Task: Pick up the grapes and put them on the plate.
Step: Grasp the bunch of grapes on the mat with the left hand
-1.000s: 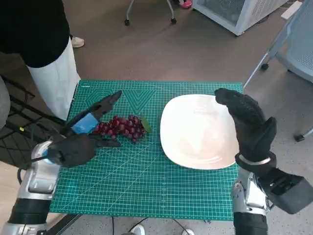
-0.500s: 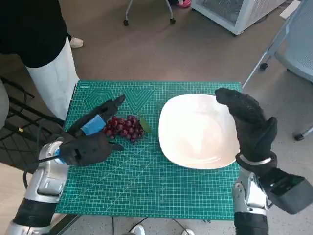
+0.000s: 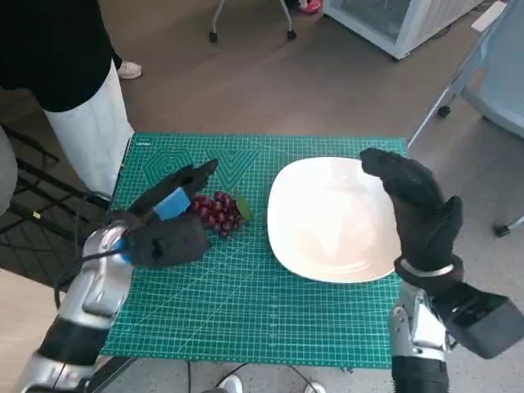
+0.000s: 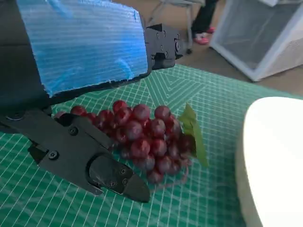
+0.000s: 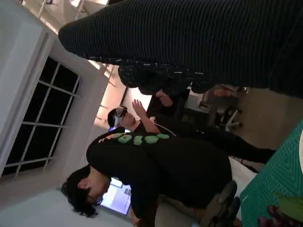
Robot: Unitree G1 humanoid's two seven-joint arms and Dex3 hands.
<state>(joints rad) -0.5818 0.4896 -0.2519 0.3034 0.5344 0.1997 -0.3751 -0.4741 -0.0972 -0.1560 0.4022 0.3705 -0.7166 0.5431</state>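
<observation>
While the left hand (image 3: 168,229) reaches in from the counter's left edge in the head view, its fingers (image 3: 199,173) are spread, one pointing past the far side of the grapes (image 3: 214,211), the rest of the hand low on their near left. The grapes lie on the green mat (image 3: 246,303), just left of the plate (image 3: 332,219) and not touching it; a leaf (image 3: 243,209) sticks out toward the plate. The right hand (image 3: 417,217) stands upright over the plate's right rim, fingers apart and slightly curled, holding nothing. A faint small mark shows at the mat's far left corner; unreadable. A person (image 3: 61,74) in black top and white trousers stands at the far left; chair casters and a white cabinet are on the floor beyond.

Left wrist view: the blue tape (image 4: 85,45) covers the hand's back. One finger (image 4: 163,40) sits beyond the grapes (image 4: 142,137), another (image 4: 94,161) lies low along their near side, bunch between them. Whether either touches the fruit cannot be told. The leaf (image 4: 191,127) points to the plate rim (image 4: 270,156).

Right wrist view: the glove (image 5: 199,42) fills the top. Below it, a person (image 5: 156,165) in black, and another further back with a hand raised. A corner of mat (image 5: 279,179) and a few grapes (image 5: 274,215) show at the edge.
</observation>
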